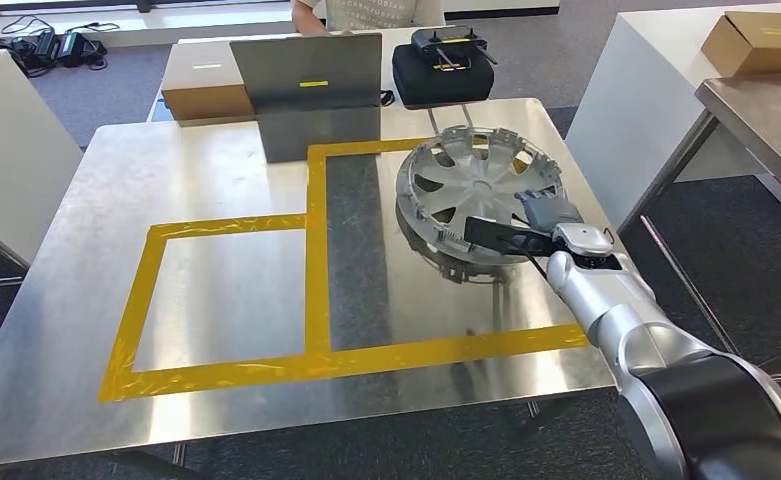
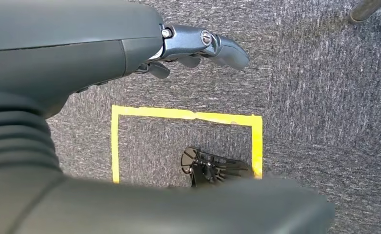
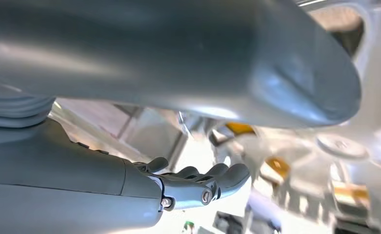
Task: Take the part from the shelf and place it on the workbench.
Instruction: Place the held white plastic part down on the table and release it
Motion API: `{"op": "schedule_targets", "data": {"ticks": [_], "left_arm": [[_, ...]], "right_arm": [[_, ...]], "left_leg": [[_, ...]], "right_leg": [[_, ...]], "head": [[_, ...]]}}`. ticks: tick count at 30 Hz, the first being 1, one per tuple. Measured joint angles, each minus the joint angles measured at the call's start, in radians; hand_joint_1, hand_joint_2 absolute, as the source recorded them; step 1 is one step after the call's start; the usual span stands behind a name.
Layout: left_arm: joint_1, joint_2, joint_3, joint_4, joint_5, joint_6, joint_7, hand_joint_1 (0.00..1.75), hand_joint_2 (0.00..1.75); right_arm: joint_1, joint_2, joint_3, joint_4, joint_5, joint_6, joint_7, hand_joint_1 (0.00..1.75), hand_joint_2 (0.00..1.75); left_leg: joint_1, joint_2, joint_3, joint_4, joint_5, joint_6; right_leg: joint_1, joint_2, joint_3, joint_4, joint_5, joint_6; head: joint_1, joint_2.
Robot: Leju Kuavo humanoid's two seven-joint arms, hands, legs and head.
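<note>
Steel workbench (image 1: 216, 200) filled the head view, marked with yellow tape (image 1: 311, 260) into two boxes; grey carpet around it. Task part, a silver wheel cover (image 1: 466, 185), sat tilted in the right-hand box, far rim raised and near rim close to or touching the top. Right hand (image 1: 541, 218) was open at its near-right rim, thumb and fingers (image 3: 217, 178) apart and holding nothing, as far as the wrist view let me judge. Left hand (image 2: 198, 46) hung by the robot's side over carpet, fingers loosely curled around nothing; below it a floor tape square (image 2: 186, 141) with a small black object (image 2: 212, 168).

Risks, as judged: the cover, still tilted, could drop, rattle or skid on the slick steel, possibly past the tape. Fingers at the rim could get pinched or drag the cover when pulled out.

Room: right table edge lay near the wrist, so little margin that side. An upright grey panel (image 1: 311, 90) and a black case (image 1: 441, 70) stood behind, apart from the cover. Left box was open.
</note>
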Motion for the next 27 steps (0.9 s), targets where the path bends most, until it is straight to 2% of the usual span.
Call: {"op": "schedule_targets", "data": {"ticks": [4, 15, 17, 20, 21, 23, 25, 27], "left_arm": [[0.000, 0.000, 0.006, 0.000, -0.007, 0.000, -0.005, 0.00, 0.00], [0.000, 0.000, 0.010, 0.000, -0.010, 0.000, -0.005, 0.00, 0.00], [0.000, 0.000, 0.010, 0.000, -0.014, 0.000, -0.006, 0.00, 0.00], [0.000, -0.001, 0.011, 0.000, -0.016, -0.003, -0.016, 0.00, 0.00], [0.000, -0.002, 0.012, 0.000, -0.013, -0.008, -0.023, 0.00, 0.00], [0.000, -0.005, 0.016, 0.000, -0.004, -0.023, -0.044, 0.00, 0.00], [0.000, -0.010, 0.025, 0.001, 0.009, -0.044, -0.068, 0.00, 0.00], [0.001, -0.013, 0.036, 0.001, 0.018, -0.059, -0.083, 0.00, 0.00]], "right_arm": [[0.000, -0.004, 0.000, -0.004, 0.028, -0.033, -0.033, 0.00, 0.00], [0.000, -0.006, 0.002, -0.006, 0.041, -0.048, -0.050, 0.00, 0.00], [0.003, -0.005, 0.010, -0.009, 0.056, -0.093, -0.084, 0.00, 0.00], [0.024, 0.001, 0.017, -0.035, 0.015, -0.241, -0.169, 0.00, 0.00], [0.041, 0.005, 0.008, -0.055, -0.041, -0.297, -0.221, 0.00, 0.00], [0.105, 0.013, -0.038, -0.139, -0.252, -0.382, -0.381, 0.00, 0.00], [0.207, 0.020, -0.116, -0.300, -0.553, -0.388, -0.560, 0.00, 0.00], [0.332, 0.020, -0.189, -0.514, -0.823, -0.345, -0.665, 0.00, 0.00]], "left_leg": [[0.000, 0.000, 0.000, 0.000, 0.000, 0.000], [0.000, 0.000, 0.000, 0.000, 0.000, 0.000], [0.000, 0.000, 0.000, 0.000, 0.000, 0.000], [0.000, 0.000, 0.000, 0.000, 0.000, 0.000], [0.000, 0.000, 0.000, 0.000, 0.000, 0.000], [0.001, -0.001, 0.000, 0.000, 0.000, 0.000], [0.001, -0.006, 0.000, 0.000, 0.000, 0.000], [0.001, -0.011, 0.000, 0.000, -0.001, 0.000]], "right_leg": [[0.000, 0.000, 0.000, 0.000, 0.000, 0.000], [0.000, 0.000, 0.000, 0.000, 0.000, 0.000], [0.000, 0.000, 0.000, 0.000, 0.000, 0.000], [0.000, 0.000, 0.001, 0.000, 0.000, 0.000], [0.000, 0.000, 0.000, 0.000, 0.000, 0.000], [0.000, -0.001, 0.001, 0.000, -0.001, 0.000], [0.000, -0.005, 0.002, -0.001, -0.002, -0.001], [0.000, -0.011, 0.003, -0.002, -0.004, -0.001]], "head": [[0.000, 0.000], [0.000, 0.000], [0.000, 0.000], [0.000, 0.000], [0.000, 0.000], [0.000, 0.000], [0.000, 0.000], [0.000, 0.000]]}}
